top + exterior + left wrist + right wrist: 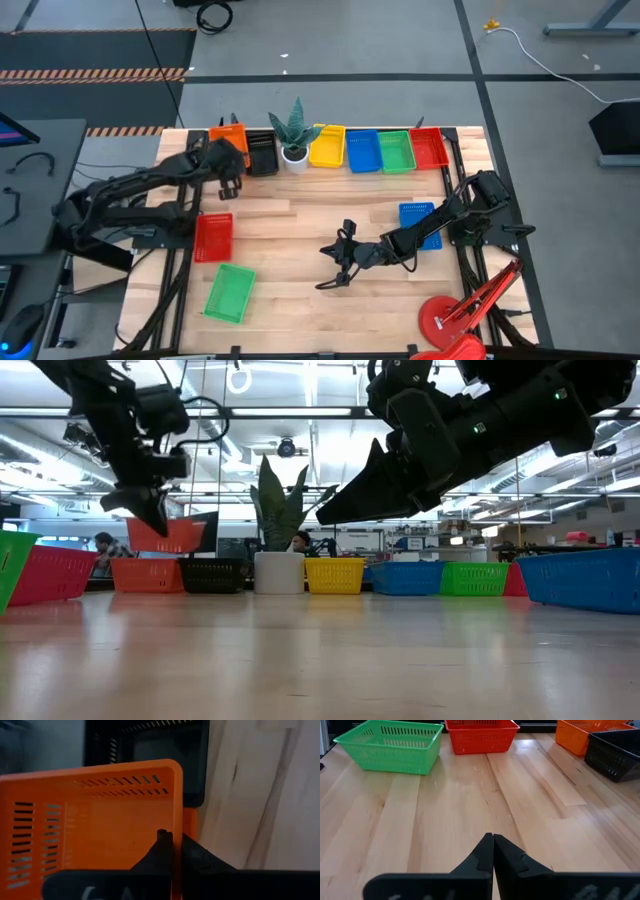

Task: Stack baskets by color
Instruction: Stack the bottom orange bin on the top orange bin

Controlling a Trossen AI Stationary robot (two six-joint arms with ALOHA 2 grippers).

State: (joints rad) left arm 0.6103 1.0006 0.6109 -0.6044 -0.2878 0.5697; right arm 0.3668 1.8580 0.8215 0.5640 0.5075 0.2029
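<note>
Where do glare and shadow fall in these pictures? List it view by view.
High view: even light, no hard shadows. Low view: bright ceiling lights behind turn both arms into dark silhouettes, and the table carries a sheen. Right wrist view: a pale glare patch on the wood beside the red basket. Left wrist view: the orange basket is evenly lit.

Orange basket [90,820] with slotted mesh walls, black basket [150,750], pale striped wood table [445,820], dark tool [493,851]
</note>
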